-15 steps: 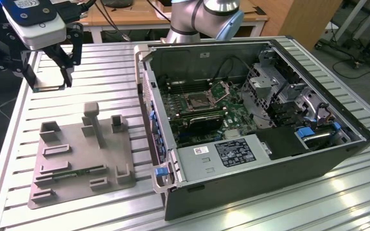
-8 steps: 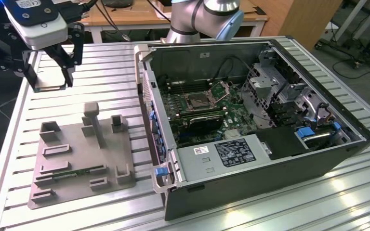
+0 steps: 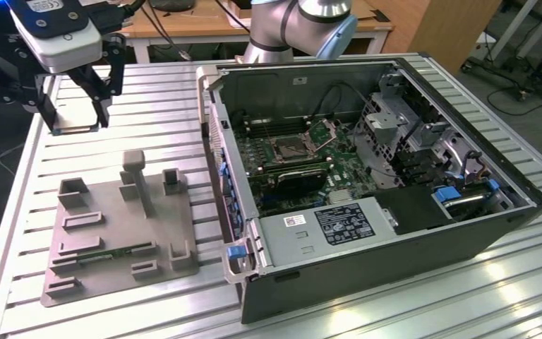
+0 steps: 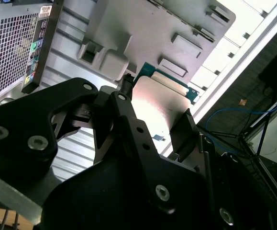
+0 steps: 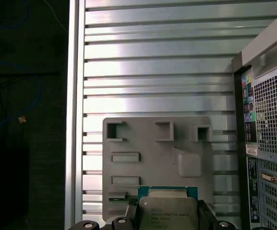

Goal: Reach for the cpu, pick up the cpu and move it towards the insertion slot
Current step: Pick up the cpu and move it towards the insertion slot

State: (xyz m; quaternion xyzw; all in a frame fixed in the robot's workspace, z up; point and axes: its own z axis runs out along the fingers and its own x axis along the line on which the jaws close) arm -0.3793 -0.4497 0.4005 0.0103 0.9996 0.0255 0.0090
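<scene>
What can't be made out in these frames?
- cpu: part is cut off by the edge of the first wrist view. In the second wrist view, the black body of the gripper covers one side.
- insertion slot: its contacts are too small to tell in the exterior view.

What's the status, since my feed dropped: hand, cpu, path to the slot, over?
Hand shut on small square silver-topped cpu, airborne, clear of flat grey plastic tray. Square metal-framed insertion slot sits inside open computer case. Case's grey wall stands between.
</scene>
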